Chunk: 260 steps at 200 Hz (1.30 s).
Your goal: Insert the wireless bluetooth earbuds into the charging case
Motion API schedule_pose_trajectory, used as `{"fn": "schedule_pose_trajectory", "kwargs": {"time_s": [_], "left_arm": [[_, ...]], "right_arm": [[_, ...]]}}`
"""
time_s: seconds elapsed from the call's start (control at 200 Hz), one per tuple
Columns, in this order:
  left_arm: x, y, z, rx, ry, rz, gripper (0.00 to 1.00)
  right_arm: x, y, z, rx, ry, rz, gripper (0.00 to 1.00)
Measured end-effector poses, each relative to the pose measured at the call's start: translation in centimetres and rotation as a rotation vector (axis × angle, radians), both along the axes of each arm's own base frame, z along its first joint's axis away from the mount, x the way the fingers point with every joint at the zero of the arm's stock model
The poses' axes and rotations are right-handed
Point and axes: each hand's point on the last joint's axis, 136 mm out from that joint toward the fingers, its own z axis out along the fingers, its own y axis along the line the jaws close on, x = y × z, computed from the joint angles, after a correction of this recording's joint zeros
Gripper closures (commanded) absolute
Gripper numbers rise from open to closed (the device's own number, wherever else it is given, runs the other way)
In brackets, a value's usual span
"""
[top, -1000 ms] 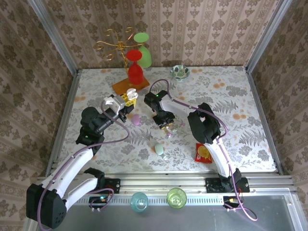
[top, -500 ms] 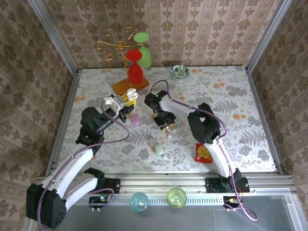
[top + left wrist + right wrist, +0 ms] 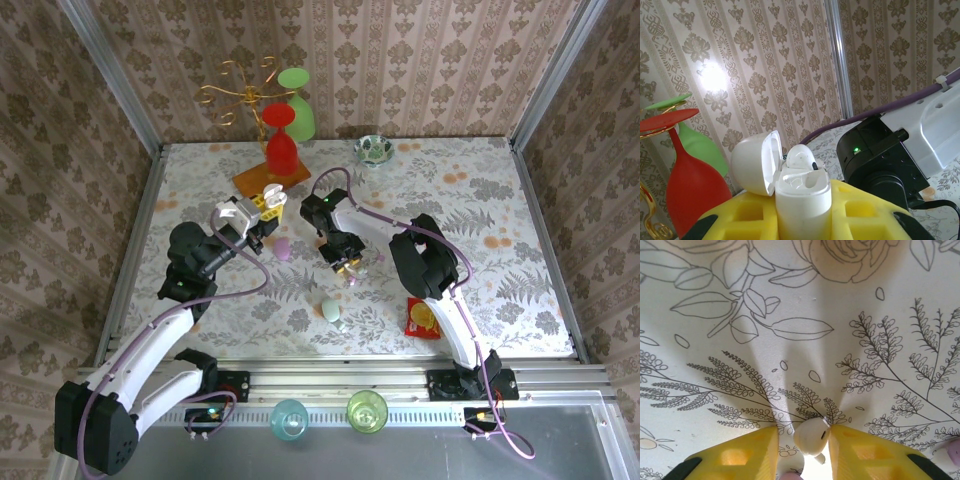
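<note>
nearest, on the metal rail by the arm bases, stand a teal cup and a green cup. on the patterned table a red snack packet lies beside the right arm, a mint pebble-like case to its left. further in, the right gripper points down at the table, its yellow fingers part open around a pale earbud at the surface; a lilac bud shows at the edge just right of it. a lilac case lies between the two grippers. the left gripper is clamped tight on the white charging case, held upright with its lid flipped open and a white bud seated inside. at the back: a red glass and a green glass by a gold rack, and a small glass bowl.
</note>
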Motion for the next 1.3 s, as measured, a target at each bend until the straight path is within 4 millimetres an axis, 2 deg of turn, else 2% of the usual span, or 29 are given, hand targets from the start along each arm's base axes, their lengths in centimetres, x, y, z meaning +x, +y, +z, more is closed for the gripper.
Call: {"fn": "schedule_pose_trajectory", "kwargs": {"time_s": [0.24,0.49,0.62,0.735,0.915,1.13,1.3], "left_arm": [[0.1,-0.1,-0.2,0.003,0.006,-0.001,1.00],[0.3,-0.2,-0.5,0.006,0.013,-0.002,1.00],[0.5,-0.5,-0.6,0.005,0.013,-0.009,1.00],[0.8,-0.7,-0.4,-0.007,0.000,-0.014,1.00],[1.5,-1.3,-0.7,-0.016,-0.003,-0.022,1.00],[2.3,-2.1,-1.6,-0.020,-0.013,-0.032,1.00],[2.9,-2.7,-3.7,-0.021,-0.015,-0.043,1.00]], "right_arm": [[0.0,0.3,0.0,0.020,0.008,-0.002,0.78],[0.1,0.0,0.1,0.050,-0.016,-0.012,0.77],[0.5,-0.8,1.1,0.091,-0.068,-0.038,0.77],[1.2,-1.2,3.4,0.169,-0.154,-0.076,0.78],[2.1,-1.2,9.0,0.356,-0.336,-0.114,0.78],[2.5,0.1,15.7,0.631,-0.527,-0.121,0.77],[2.0,1.5,20.9,0.860,-0.643,-0.102,0.77]]}}
